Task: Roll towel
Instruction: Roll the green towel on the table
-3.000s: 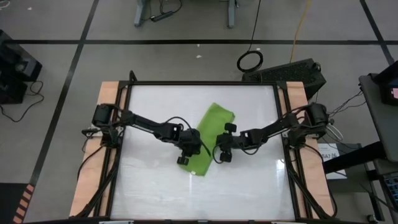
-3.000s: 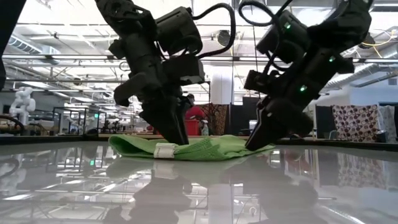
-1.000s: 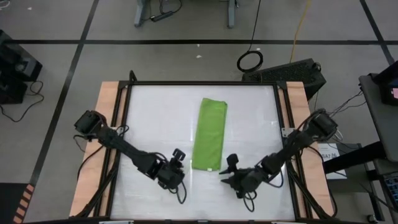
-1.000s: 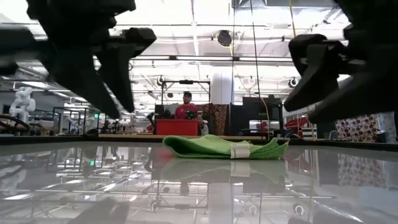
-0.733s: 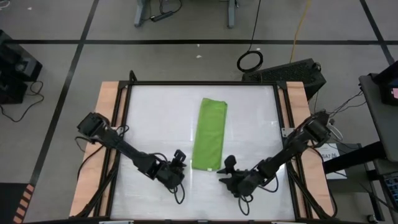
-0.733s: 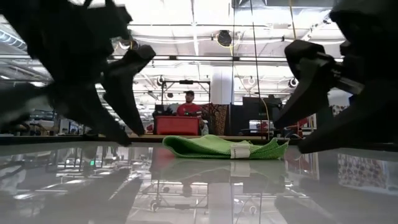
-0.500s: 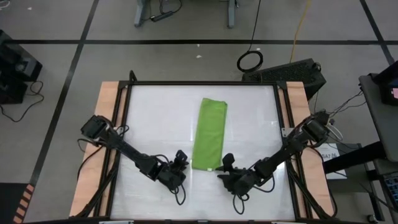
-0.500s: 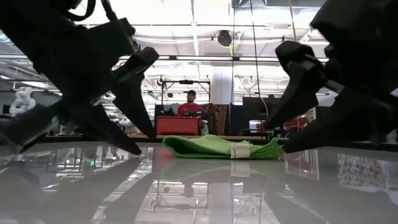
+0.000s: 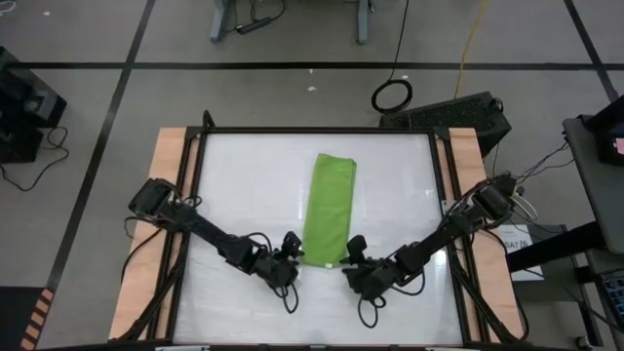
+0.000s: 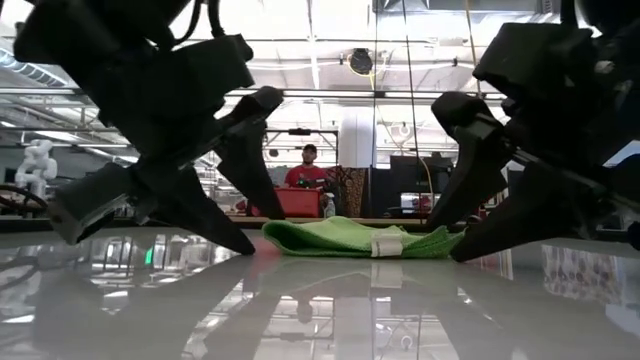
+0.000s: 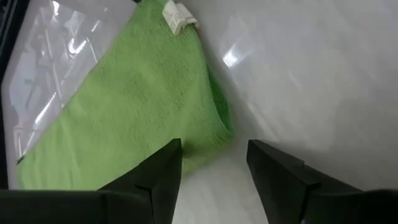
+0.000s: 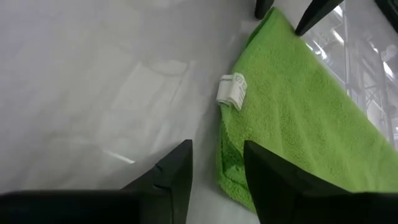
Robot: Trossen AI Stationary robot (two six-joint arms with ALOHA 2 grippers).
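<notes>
Towel [image 9: 329, 210]: folded into a long strip mid-worktop, one short end toward the near edge, ready for rolling
Left gripper [image 9: 290, 255]: jaws open, empty, at that end's corner
Right gripper [image 9: 352, 259]: jaws open, empty, at the opposite corner

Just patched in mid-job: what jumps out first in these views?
The lime-green towel stands out, lying folded into a long strip at the middle of the white table, a small white tag at its near end. Flanking that near end, the left gripper and the right gripper sit low at its two corners, jaws open, with neither one holding the cloth.
</notes>
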